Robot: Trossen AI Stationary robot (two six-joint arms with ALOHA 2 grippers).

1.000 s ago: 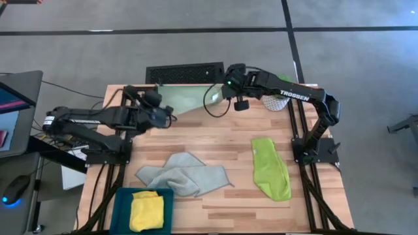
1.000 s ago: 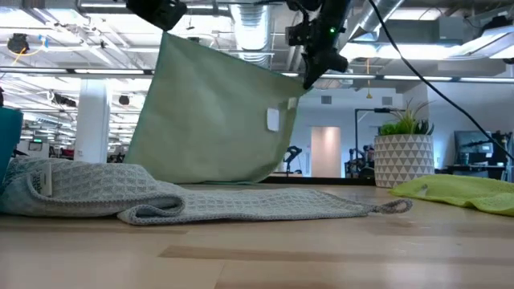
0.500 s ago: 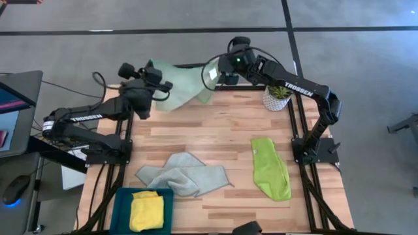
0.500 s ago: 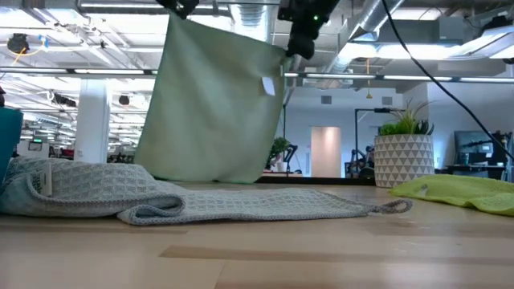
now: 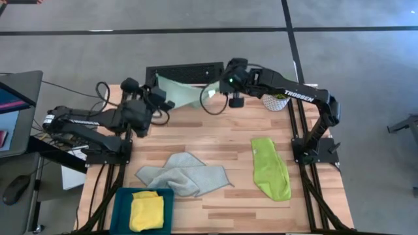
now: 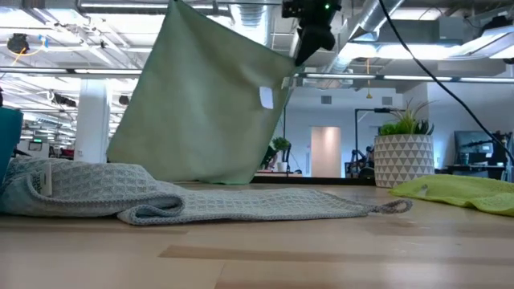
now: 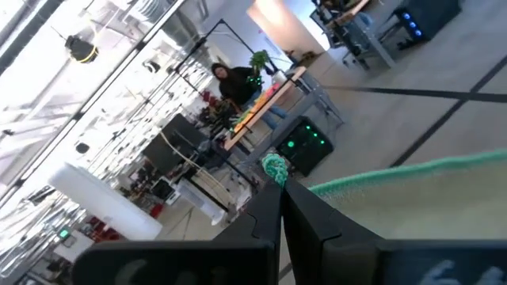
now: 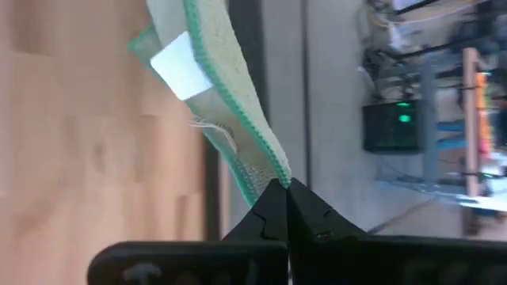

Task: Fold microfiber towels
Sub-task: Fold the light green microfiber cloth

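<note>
The left pincer and the right pincer were each clamped on one corner of the sage green towel, holding it stretched above the far edge of the tabletop, probably to lay it flat for folding.

The wooden table stands on grey carpet crossed by dark seams. A black vent grille lies just beyond its far edge. A potted plant stands at the far right corner. Overhead run exposed ducts and strip lights. A white door shows far behind the table.
</note>
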